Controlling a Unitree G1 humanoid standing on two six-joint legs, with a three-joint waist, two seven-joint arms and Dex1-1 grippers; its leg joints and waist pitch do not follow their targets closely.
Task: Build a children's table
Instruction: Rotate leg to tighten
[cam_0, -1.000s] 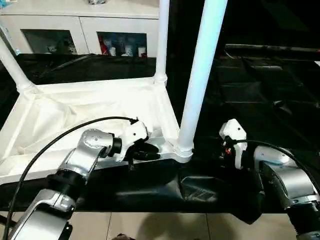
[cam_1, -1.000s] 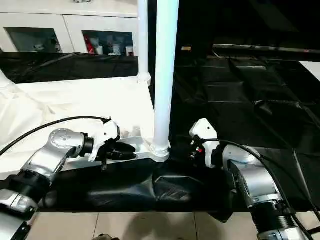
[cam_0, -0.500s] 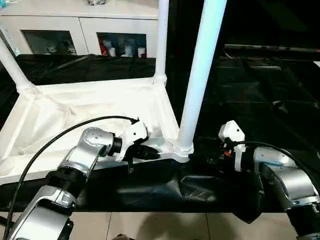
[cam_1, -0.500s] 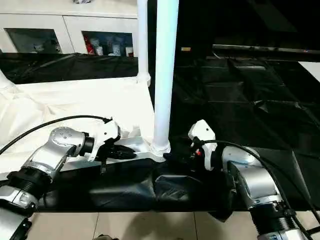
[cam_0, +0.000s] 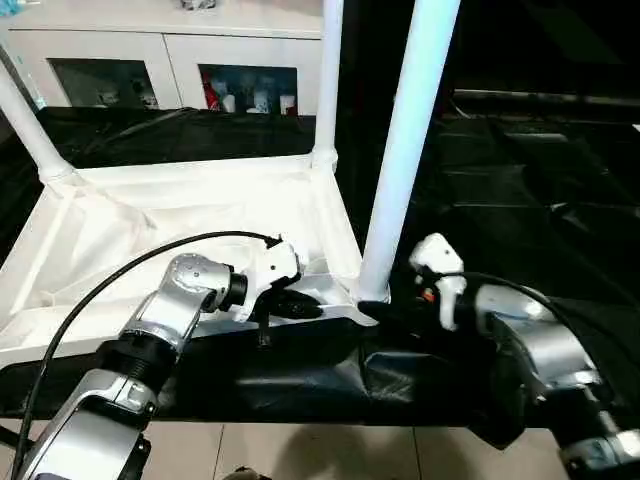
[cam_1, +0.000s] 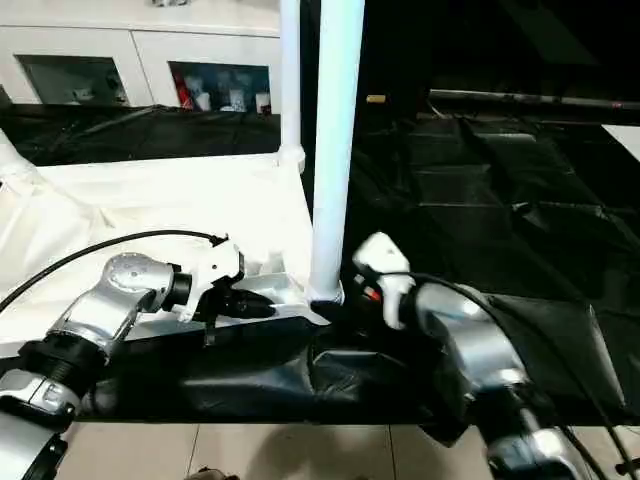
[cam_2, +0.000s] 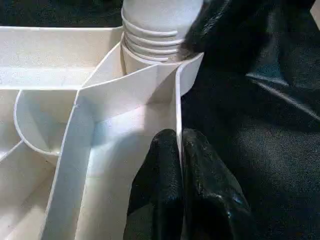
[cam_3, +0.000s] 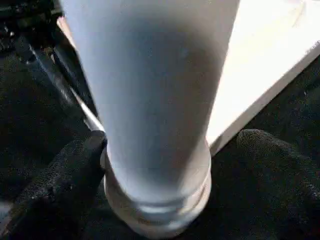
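Observation:
The white tabletop (cam_0: 150, 230) lies upside down on a black sheet. Three white legs stand in its corner sockets: a near leg (cam_0: 405, 150), a back leg (cam_0: 325, 80) and a left leg (cam_0: 30, 125). My left gripper (cam_0: 300, 305) is shut on the tabletop's thin rim wall (cam_2: 177, 115), just short of the near leg's ribbed socket (cam_2: 150, 45). At the base of the near leg (cam_3: 155, 100) my right gripper (cam_0: 385, 310) is open. One black finger (cam_3: 70, 170) touches the leg's collar, and the other finger (cam_3: 270, 155) stands apart from it.
A white cabinet with glass doors (cam_0: 170, 70) stands behind the work. The crumpled black sheet (cam_0: 520, 180) covers the surface out to the right. It hangs over the front edge above the tiled floor (cam_0: 300, 450). A black cable (cam_0: 120, 270) loops over my left forearm.
My right gripper has moved left to the base of the near leg, and its fingers have spread on either side of it. My left gripper has closed fully on the rim.

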